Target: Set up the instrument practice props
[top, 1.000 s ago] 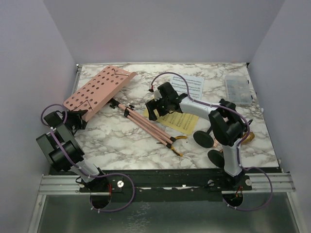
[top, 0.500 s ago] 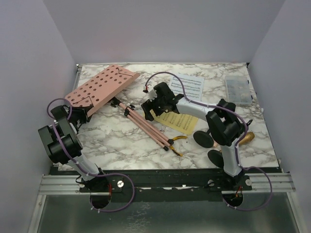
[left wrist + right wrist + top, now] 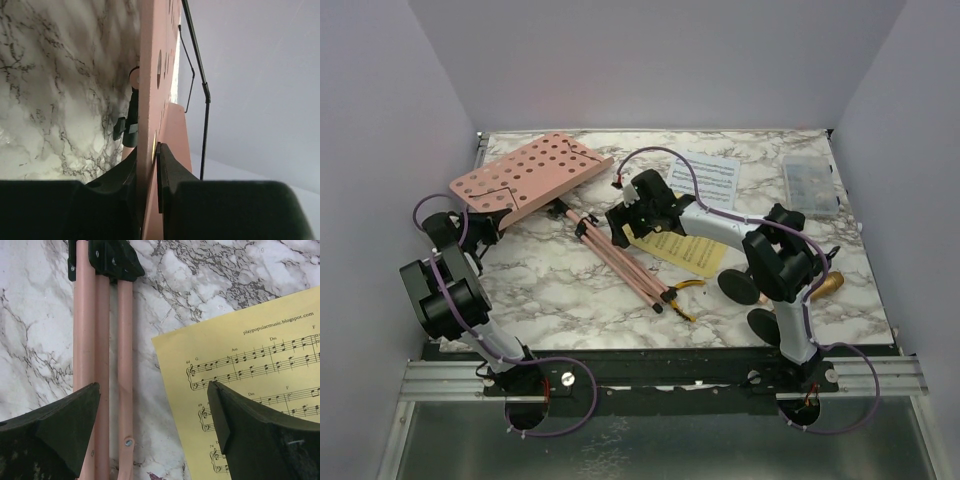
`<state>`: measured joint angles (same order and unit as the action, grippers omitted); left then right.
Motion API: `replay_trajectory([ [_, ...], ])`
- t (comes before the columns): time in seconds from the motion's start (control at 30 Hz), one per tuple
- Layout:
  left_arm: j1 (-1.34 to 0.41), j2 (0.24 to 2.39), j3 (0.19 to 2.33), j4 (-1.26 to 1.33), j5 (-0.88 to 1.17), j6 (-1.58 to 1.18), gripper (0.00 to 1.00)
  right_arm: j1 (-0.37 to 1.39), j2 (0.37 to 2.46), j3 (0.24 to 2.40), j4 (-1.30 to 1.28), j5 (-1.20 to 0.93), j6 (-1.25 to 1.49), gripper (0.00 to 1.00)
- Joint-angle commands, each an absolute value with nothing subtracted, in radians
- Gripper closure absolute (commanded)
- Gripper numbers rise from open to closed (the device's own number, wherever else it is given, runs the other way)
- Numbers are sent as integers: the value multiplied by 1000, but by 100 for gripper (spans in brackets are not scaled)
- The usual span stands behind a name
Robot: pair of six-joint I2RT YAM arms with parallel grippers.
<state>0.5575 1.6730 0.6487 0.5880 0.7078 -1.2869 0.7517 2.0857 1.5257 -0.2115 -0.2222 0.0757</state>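
The pink music rack lies on the marble table, its perforated desk (image 3: pixel 528 178) raised at the back left and its folded legs (image 3: pixel 620 258) running toward the front. My left gripper (image 3: pixel 480 226) is shut on the desk's near edge (image 3: pixel 148 125), one finger on each face. My right gripper (image 3: pixel 625 222) is open just above the table, straddling the folded legs (image 3: pixel 102 365) and the corner of the yellow sheet-music page (image 3: pixel 250 390). A white page (image 3: pixel 710 178) lies behind it. Two black round-based holders (image 3: pixel 740 285) stand by the right arm. A gold microphone (image 3: pixel 825 284) shows partly behind that arm.
Yellow-handled pliers (image 3: pixel 682 290) lie by the leg tips. A clear compartment box (image 3: pixel 809 186) sits at the back right. Grey walls enclose the table on three sides.
The left gripper has lifted and swung the desk toward the back, tilting it flatter. The right gripper has moved slightly left.
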Motion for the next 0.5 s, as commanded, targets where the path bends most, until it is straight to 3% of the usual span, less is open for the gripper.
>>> replay_trajectory([
  [0.0,524,1578,663,745,754,-1253,99,775,2111,1507,-164,-306,175,3],
  [0.47,459,1345,733,841,710,-1259,100,796,2029,1400,-34,-304,296,1],
])
